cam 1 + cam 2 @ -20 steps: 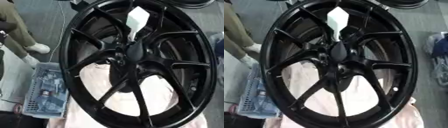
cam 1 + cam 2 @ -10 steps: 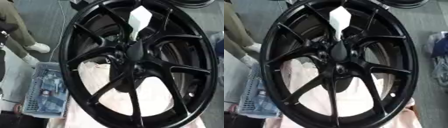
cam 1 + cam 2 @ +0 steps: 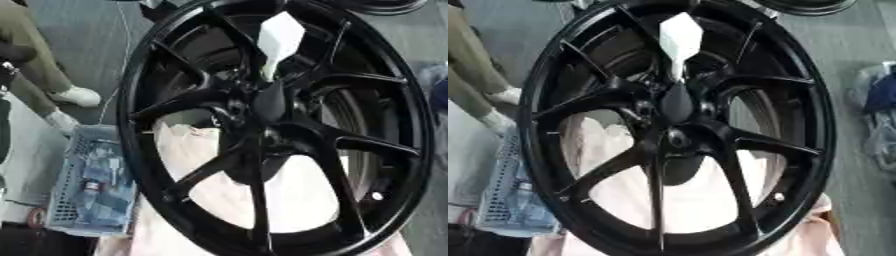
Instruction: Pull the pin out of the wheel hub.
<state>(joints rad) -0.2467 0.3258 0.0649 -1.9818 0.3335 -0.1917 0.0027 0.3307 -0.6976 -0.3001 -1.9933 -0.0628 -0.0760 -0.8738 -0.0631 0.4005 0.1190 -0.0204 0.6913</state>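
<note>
A large black wheel (image 3: 140, 150) with thin spokes fills both eye views and lies tilted on a pale pink cloth (image 3: 693, 200). A white pin (image 3: 278, 40) with a broad flat head stands above the black hub (image 3: 677, 107). Its narrow lower end runs down into the hub just above the centre. Neither of my hands shows in either view, and nothing touches the pin.
A blue-grey mesh basket (image 3: 92, 190) with small items sits at the lower left beside the wheel. A person's legs and white shoes (image 3: 77, 95) stand at the left edge. Another dark rim (image 3: 376, 5) lies at the top right, a bag (image 3: 877, 100) at the right.
The wheel has turned a little clockwise. The pin keeps its place in the hub, and no hand has come into view.
</note>
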